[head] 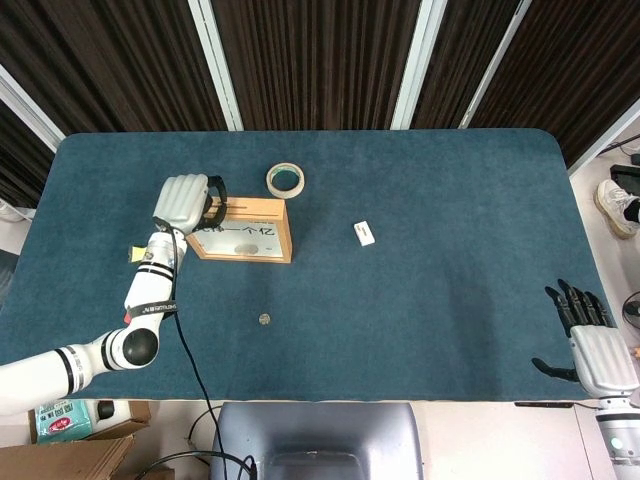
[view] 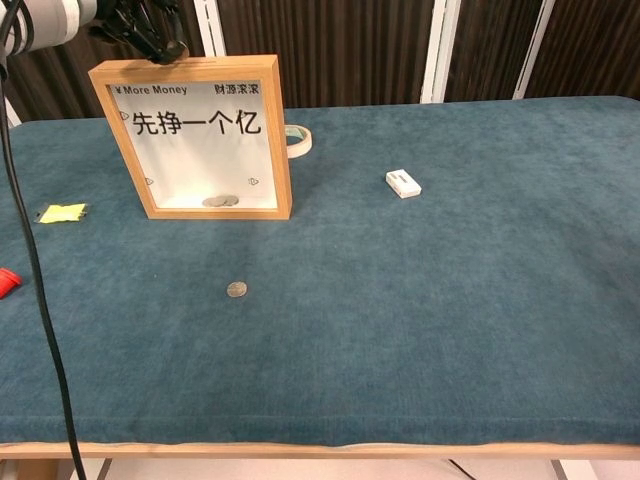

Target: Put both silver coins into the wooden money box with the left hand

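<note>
Coins at stake: left hand, fingers curled over the wooden money box top, contents unclear; right hand idles open. One silver coin lies flat on felt, likely thin, rigid, slippery; pinch its rim.
</note>
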`<state>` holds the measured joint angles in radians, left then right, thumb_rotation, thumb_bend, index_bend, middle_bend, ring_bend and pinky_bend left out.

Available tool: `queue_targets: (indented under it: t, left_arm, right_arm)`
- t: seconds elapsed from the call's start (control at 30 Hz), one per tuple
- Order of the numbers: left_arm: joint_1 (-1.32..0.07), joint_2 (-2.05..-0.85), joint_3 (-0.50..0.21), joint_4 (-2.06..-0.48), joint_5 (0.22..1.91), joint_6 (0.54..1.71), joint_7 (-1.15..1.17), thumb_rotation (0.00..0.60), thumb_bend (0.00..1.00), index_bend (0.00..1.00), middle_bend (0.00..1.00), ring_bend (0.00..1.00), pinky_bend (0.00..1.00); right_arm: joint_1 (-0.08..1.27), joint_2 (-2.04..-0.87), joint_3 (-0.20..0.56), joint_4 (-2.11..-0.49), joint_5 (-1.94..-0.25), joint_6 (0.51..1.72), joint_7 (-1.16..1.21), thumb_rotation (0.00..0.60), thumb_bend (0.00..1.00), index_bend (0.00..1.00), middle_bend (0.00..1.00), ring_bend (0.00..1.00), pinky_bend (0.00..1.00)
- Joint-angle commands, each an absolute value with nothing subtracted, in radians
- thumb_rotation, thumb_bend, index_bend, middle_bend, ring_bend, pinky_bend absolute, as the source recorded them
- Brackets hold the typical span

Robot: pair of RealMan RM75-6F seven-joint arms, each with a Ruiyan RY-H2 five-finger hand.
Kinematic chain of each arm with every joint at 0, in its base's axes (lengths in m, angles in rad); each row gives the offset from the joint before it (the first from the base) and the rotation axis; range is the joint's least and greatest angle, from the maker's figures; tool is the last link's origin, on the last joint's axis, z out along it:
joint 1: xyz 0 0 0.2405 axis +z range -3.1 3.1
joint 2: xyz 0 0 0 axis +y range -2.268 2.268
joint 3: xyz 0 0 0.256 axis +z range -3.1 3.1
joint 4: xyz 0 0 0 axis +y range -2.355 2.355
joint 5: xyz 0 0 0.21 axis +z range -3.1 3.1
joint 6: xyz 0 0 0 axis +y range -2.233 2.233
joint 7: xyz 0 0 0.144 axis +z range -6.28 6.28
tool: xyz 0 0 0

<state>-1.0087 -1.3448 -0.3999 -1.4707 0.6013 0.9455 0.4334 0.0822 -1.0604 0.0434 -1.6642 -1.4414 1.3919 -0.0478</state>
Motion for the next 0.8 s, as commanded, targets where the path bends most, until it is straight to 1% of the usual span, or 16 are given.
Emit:
queue_targets:
  t: [0.03, 0.33, 0.47, 0.7, 0.8]
  left_arm:
    - [-1.011, -1.346, -0.396, -1.470, 0.601, 0.947, 0.431, 0.600, 0.58, 0.74, 1.00, 1.00, 1.00]
    - [-1.017, -1.358, -0.374, -1.459, 0.606, 0.952, 0.429, 0.600, 0.57, 0.73, 1.00, 1.00, 1.00]
    - [-1.022, -1.368, -0.366, -1.443, 0.609, 0.949, 0.429, 0.600, 0.57, 0.71, 1.00, 1.00, 1.00]
    - [-1.019, -1.368, -0.364, -1.438, 0.625, 0.955, 0.413, 0.600, 0.53, 0.52, 1.00, 1.00, 1.00]
    - [-1.017, -1.365, -0.363, -1.443, 0.627, 0.959, 0.411, 0.600, 0.53, 0.50, 1.00, 1.00, 1.00]
  right_arm:
    - [0.082, -1.060, 0.043, -1.664, -1.441, 1.392, -0.047, 0.600, 0.10, 0.00, 0.00, 0.00, 0.00]
    - [0.082, -1.061, 0.043, -1.666, -1.439, 1.391, -0.050, 0.600, 0.10, 0.00, 0.00, 0.00, 0.00]
    - [0.084, -1.061, 0.044, -1.666, -1.437, 1.388, -0.053, 0.600, 0.10, 0.00, 0.00, 0.00, 0.00]
    - [0.086, -1.063, 0.046, -1.666, -1.431, 1.384, -0.056, 0.600, 0.10, 0.00, 0.00, 0.00, 0.00]
    - [0.086, -1.064, 0.046, -1.667, -1.430, 1.384, -0.058, 0.600, 0.10, 0.00, 0.00, 0.00, 0.00]
